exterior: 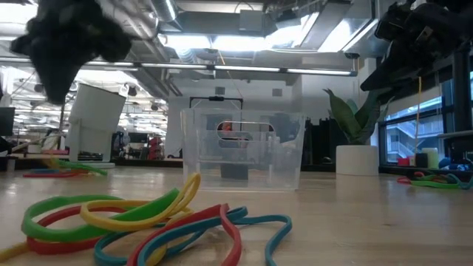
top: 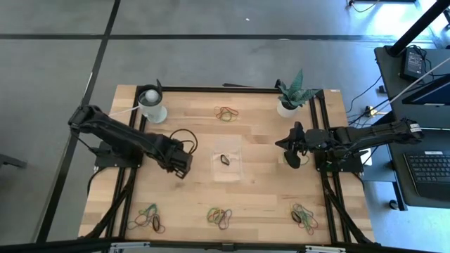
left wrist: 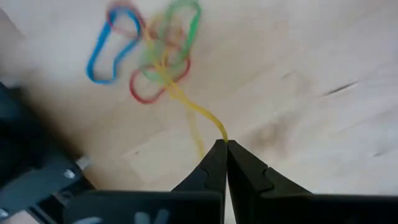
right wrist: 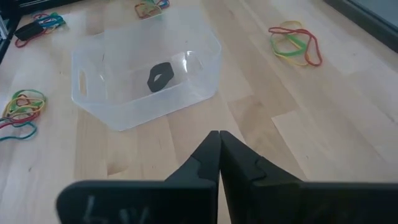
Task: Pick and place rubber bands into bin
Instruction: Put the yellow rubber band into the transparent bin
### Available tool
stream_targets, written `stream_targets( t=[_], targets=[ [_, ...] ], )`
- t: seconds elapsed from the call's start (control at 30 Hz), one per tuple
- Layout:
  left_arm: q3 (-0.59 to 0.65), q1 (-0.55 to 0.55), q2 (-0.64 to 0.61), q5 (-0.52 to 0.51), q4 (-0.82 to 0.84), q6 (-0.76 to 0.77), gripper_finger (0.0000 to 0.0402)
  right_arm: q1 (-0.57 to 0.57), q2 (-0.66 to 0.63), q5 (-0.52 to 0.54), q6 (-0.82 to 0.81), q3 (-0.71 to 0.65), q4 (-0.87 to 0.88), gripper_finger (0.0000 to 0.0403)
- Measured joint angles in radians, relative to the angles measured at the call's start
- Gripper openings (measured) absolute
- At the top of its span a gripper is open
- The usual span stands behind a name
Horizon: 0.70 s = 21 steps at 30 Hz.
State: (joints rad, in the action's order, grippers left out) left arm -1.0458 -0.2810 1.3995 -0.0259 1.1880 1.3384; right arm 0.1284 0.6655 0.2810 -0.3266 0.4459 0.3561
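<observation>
The left gripper [left wrist: 222, 144] has its fingers clenched on a yellow rubber band [left wrist: 198, 118], pinched right at the tips, probably so it lifts free; the band trails from the tips into a tangle of blue, red and green bands [left wrist: 149, 56] just beyond. Farther off, the bin [top: 226, 159] sits between both arms with one dark band [right wrist: 161, 75] inside. The right gripper [right wrist: 219, 138] waits to the right of the bin, fingers pressed together, holding nothing
</observation>
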Motion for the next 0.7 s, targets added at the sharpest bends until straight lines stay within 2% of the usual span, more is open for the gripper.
stream_targets(
  t=[0.47,0.7],
  targets=[
    [-0.295,0.074,-0.003,-0.161,0.36,-0.163,0.0002,0.0,0.0,0.0,0.018,0.0,0.0,0.0014],
    [-0.39,0.136,-0.003,-0.196,0.383,-0.277,0.0002,0.0,0.0,-0.001,0.016,0.0,0.0,0.0014]
  ],
)
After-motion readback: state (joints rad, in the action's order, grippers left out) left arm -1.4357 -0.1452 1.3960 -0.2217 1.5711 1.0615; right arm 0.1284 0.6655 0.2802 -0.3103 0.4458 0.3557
